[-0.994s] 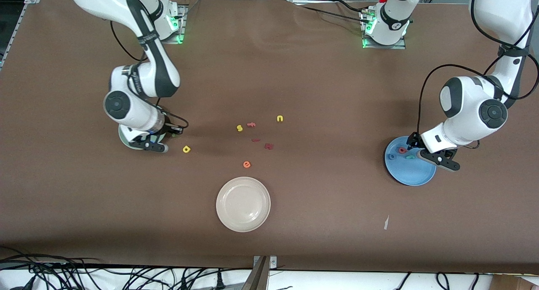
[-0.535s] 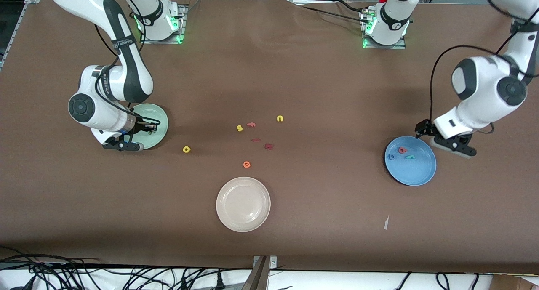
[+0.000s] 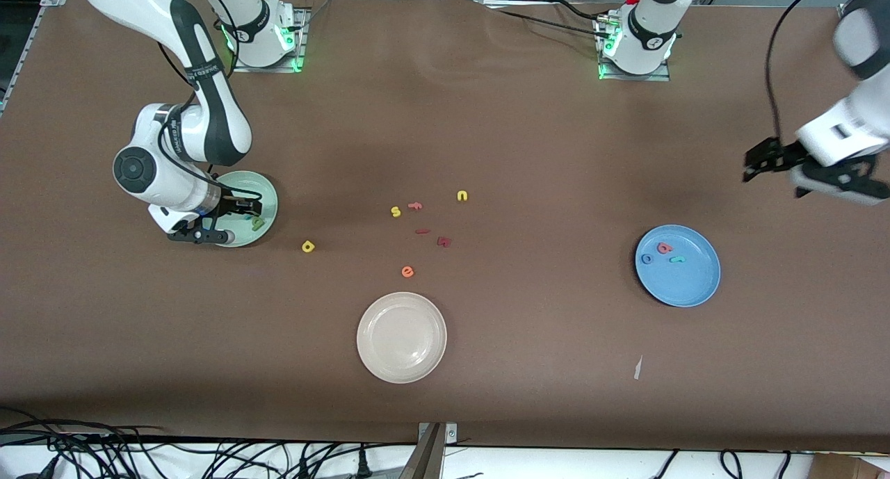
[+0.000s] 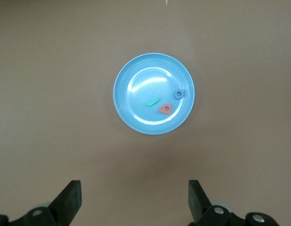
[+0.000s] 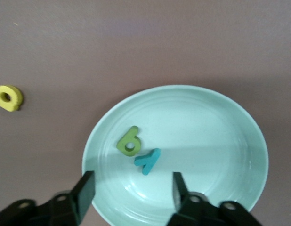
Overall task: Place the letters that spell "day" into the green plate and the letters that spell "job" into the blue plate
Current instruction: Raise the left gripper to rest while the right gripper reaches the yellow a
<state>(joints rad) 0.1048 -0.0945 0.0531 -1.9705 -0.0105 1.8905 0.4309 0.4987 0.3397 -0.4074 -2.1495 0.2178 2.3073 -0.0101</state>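
Note:
The green plate [image 3: 268, 195] [image 5: 221, 141] lies toward the right arm's end of the table. A green "d" [image 3: 258, 223] [image 5: 128, 141] and a teal "y" [image 5: 148, 160] lie in it. My right gripper [image 3: 233, 220] [image 5: 133, 188] hangs open over this plate, holding nothing. The yellow "a" [image 3: 308, 246] [image 5: 8, 98] lies on the table beside the plate. The blue plate [image 3: 688, 288] [image 4: 136, 113] holds the teal "j" [image 3: 677, 259] [image 4: 151, 101], blue "o" [image 3: 646, 258] [image 4: 178, 94] and salmon "b" [image 3: 665, 247] [image 4: 165, 109]. My left gripper [image 3: 831, 185] [image 4: 134, 197] is open and empty, high over the table at the left arm's end.
A cream-white plate [image 3: 402, 337] sits nearer the front camera at mid-table. Loose letters lie in the middle: yellow "s" [image 3: 395, 212], yellow "n" [image 3: 462, 196], orange "e" [image 3: 407, 272], a salmon letter [image 3: 416, 205] and dark red letters [image 3: 443, 241]. A white scrap [image 3: 637, 368] lies near the front.
My left gripper has risen off the blue plate and moved out toward the left arm's end. My right gripper has shifted over the green plate and opened; the green "d" now lies there.

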